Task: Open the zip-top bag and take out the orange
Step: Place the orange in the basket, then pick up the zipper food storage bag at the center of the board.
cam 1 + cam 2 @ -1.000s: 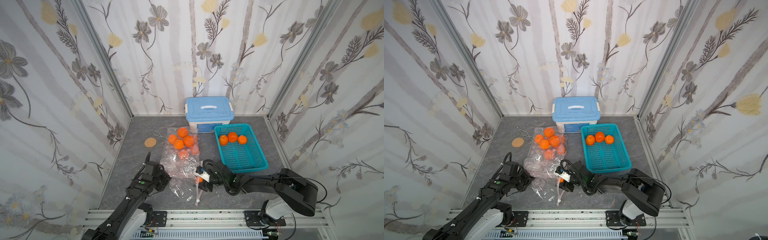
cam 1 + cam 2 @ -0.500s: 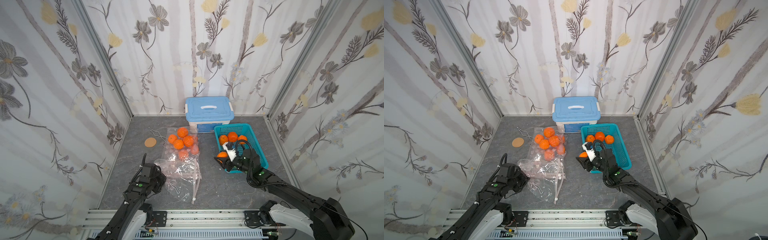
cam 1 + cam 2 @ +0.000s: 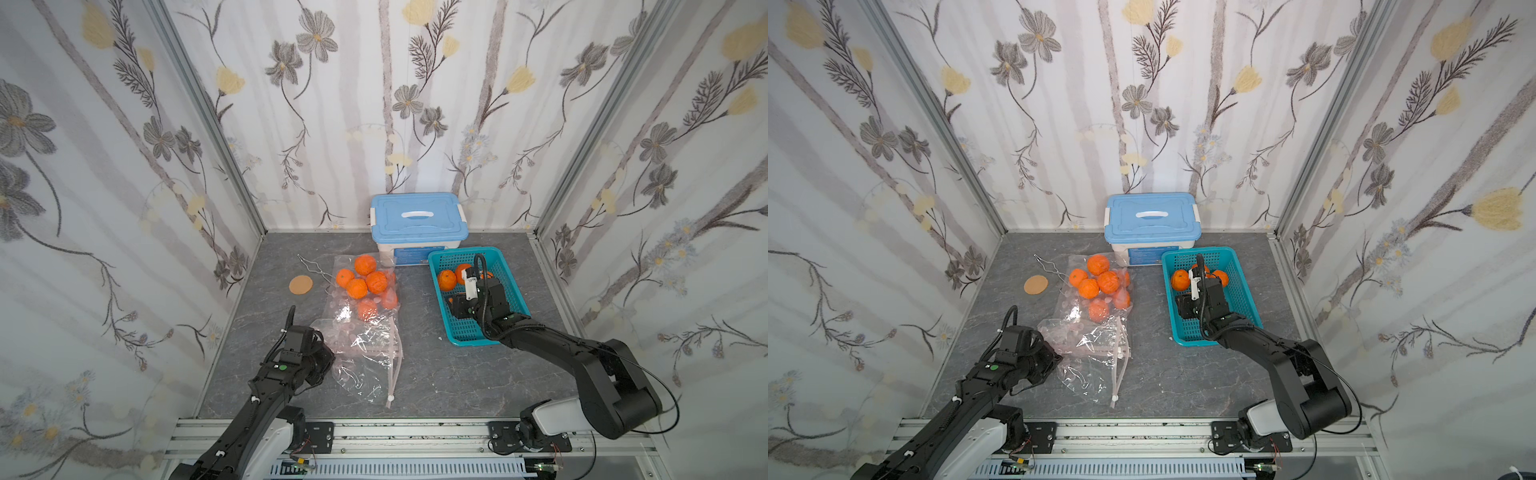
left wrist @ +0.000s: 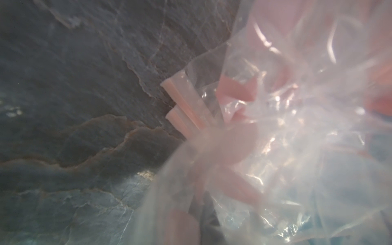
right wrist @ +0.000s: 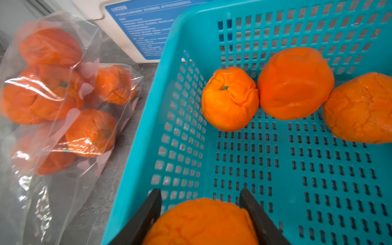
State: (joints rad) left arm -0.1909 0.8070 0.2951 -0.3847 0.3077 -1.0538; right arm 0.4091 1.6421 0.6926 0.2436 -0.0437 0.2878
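The zip-top bag (image 3: 365, 332) looks open on the worktop (image 3: 436, 374), with several oranges (image 3: 361, 282) left inside. Three more sit at the basket's (image 3: 461, 250) 12 o'clock end. The right gripper (image 5: 200, 201), clamped on an orange (image 5: 201, 222), hangs over the basket's 7 o'clock part, not yet released. The left gripper (image 3: 320, 357) is pinched shut on the bag's 8 o'clock edge.

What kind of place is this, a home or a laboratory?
Probably a robot test booth, not a home: left arm and right arm bolted to an aluminium rail, flowered panels closing in the table.
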